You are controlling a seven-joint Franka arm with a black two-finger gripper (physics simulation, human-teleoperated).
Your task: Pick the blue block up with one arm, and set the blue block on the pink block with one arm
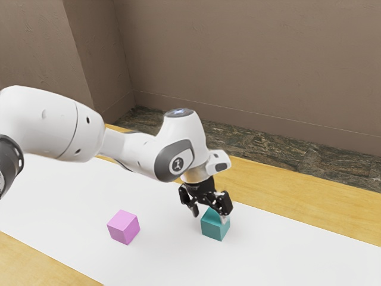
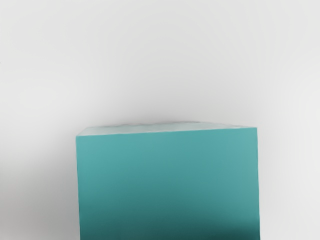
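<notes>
Blue block found sitting on the white tabletop, well apart from the pink block. Held gripper just over it, spread astride its top, apparently not pinching yet. Judged early: grasping, lifting, carrying and stacking all left.

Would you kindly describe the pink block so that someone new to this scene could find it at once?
Look at the white mat running across the wooden table, where two cubes sit. The pink block stands alone toward the exterior view's left. Unlike the blue block beside it, which sits under the tool, nothing hovers over it.
</notes>
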